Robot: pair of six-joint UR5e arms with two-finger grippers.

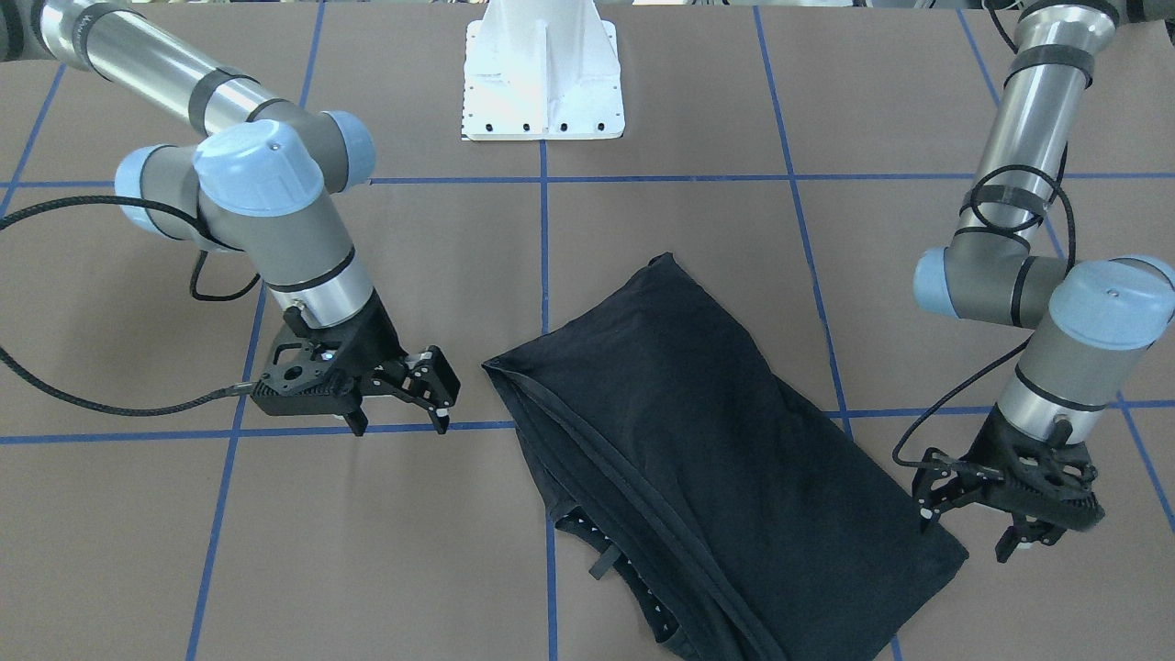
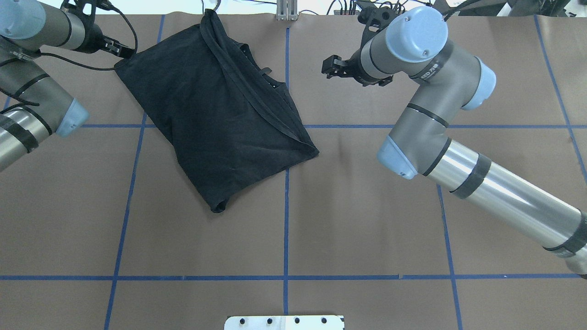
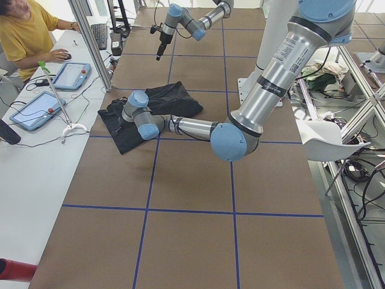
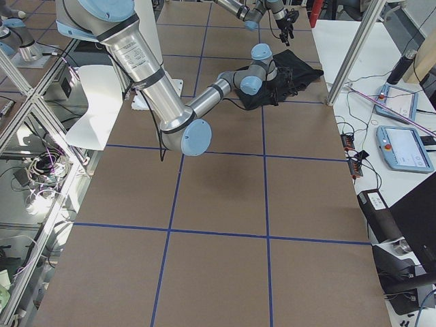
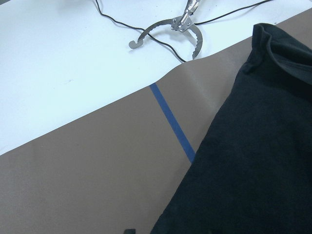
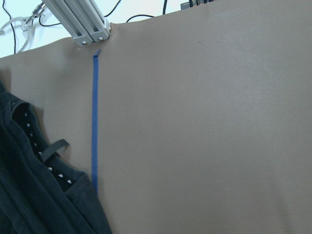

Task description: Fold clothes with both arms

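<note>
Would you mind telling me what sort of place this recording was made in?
Most likely a robotics lab workcell: a left arm and a right arm over a brown table gridded with blue tape, and a person at a side desk with touchscreen pendants.

In the front-facing view the right arm (image 1: 275, 216) comes in from 10 o'clock. Its silver forearm slopes down to a cluster of blue-capped joints, and the wrist tilts toward 5 o'clock. Its jaws stand spread apart, tips aimed down, at about 8 o'clock in that view. The left arm (image 1: 1023, 138) drops in from 1 o'clock, runs almost straight down the frame, bends at its blue-capped joints and ends at 4 o'clock. Its jaws are likewise spread, tips down. Seen from overhead, the right arm reaches from 4 o'clock up to 1 o'clock. The left arm sits at 10 o'clock, its jaws only partly in view there.
</note>
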